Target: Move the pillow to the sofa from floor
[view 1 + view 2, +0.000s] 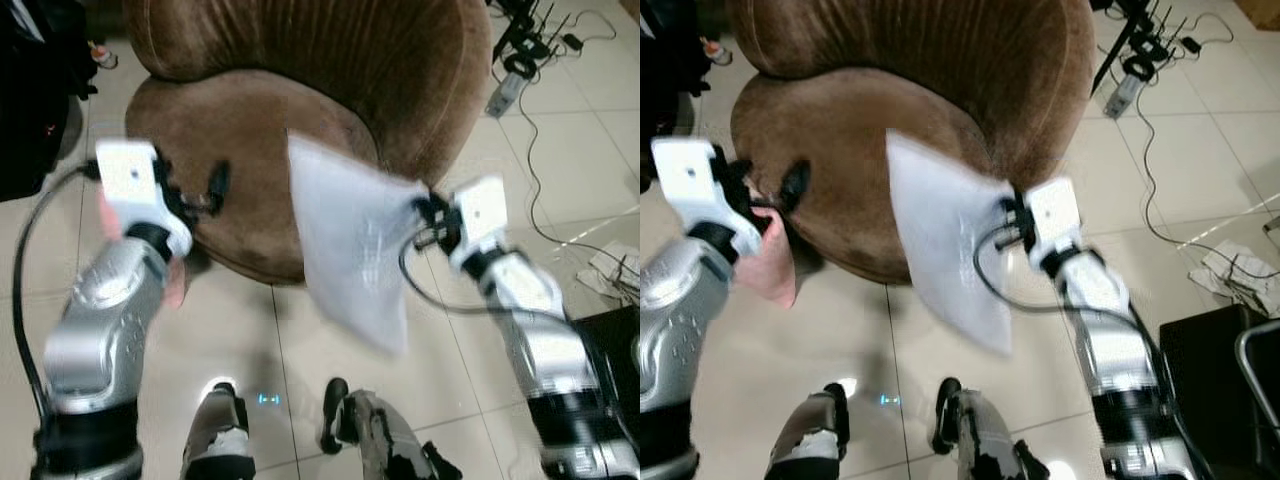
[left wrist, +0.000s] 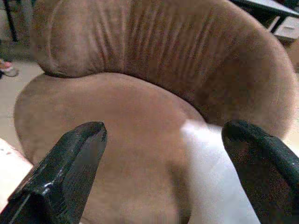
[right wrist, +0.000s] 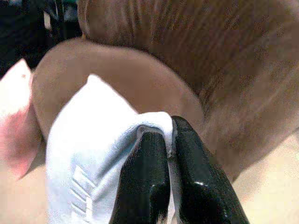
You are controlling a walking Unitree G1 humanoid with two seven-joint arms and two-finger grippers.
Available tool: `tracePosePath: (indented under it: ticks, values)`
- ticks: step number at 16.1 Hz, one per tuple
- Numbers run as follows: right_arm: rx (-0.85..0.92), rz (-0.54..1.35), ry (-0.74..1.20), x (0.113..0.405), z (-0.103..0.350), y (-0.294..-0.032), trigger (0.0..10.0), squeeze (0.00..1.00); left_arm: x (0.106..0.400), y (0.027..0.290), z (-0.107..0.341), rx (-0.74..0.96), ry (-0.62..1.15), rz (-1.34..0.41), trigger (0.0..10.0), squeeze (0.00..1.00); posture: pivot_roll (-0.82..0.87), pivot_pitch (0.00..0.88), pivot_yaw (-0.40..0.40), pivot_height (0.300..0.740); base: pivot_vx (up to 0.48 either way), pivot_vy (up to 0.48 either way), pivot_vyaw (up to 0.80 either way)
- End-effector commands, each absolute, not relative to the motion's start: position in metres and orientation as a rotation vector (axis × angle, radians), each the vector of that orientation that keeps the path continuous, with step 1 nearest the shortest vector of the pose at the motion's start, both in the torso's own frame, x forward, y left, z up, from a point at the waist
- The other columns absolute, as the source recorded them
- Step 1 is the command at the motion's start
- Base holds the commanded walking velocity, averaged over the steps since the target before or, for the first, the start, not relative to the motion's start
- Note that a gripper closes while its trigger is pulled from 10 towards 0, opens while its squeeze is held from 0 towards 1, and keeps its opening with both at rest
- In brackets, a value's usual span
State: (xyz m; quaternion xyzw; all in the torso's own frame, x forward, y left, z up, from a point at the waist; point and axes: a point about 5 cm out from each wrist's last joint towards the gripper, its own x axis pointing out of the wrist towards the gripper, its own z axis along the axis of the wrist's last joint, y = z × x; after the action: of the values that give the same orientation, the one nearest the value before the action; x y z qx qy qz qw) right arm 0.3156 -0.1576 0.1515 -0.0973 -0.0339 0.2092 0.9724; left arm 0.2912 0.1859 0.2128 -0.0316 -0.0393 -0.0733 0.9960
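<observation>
Pillow hangs off the floor, pinched at one edge by our right gripper, long axis slanting down beside the sofa seat. Our left gripper, fingers spread, faces that seat, holding nothing.

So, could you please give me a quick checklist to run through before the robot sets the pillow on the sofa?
1. Right hand shut on the white pillow: ok, the fingers pinch one edge.
2. Pillow off the floor: ok, it hangs in the air before the brown sofa.
3. Pillow fully over the seat: not ok, its lower part hangs over the tiled floor.
4. Left hand free: ok, open and holding nothing, pointing at the seat.
5. Grip firmness: cannot tell, the pillow is blurred.
6. Pink item near the left arm: cannot tell what it is.
</observation>
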Motion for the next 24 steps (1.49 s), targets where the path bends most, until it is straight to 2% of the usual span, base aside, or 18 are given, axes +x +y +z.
tracePosePath:
  ticks: [1,8,13,20,23,24]
  values:
    - [-0.203,0.415,-0.169,0.314,0.176,-0.158,10.0,0.00,0.288,0.180,0.215,-0.073,-0.084,-0.173,10.0,0.00,0.24,0.252,-0.142,0.740,0.000,0.000,0.00]
    - [-0.218,0.420,-0.213,0.320,0.193,-0.155,10.0,0.00,0.289,0.174,0.218,-0.053,-0.091,-0.194,10.0,0.00,0.24,0.238,-0.156,0.740,0.000,0.000,0.00]
    - [-0.229,0.446,-0.221,0.322,0.197,-0.150,10.0,0.00,0.289,0.171,0.221,-0.021,-0.109,-0.198,10.0,0.00,0.24,0.238,-0.158,0.740,0.355,0.255,0.00]
    - [-0.278,0.433,-0.304,0.337,0.234,-0.158,10.0,0.00,0.293,0.165,0.221,0.016,-0.113,-0.214,10.0,0.00,0.24,0.236,-0.169,0.740,0.361,0.280,0.00]
    - [-0.250,0.449,-0.246,0.335,0.217,-0.150,10.0,0.00,0.294,0.162,0.221,0.123,-0.107,-0.235,10.0,0.00,0.25,0.225,-0.165,0.740,0.160,0.000,0.00]
    - [-0.196,0.438,-0.237,0.333,0.210,-0.147,10.0,0.00,0.295,0.164,0.218,0.099,-0.101,-0.221,10.0,0.00,0.25,0.209,-0.160,0.740,0.000,0.000,0.00]
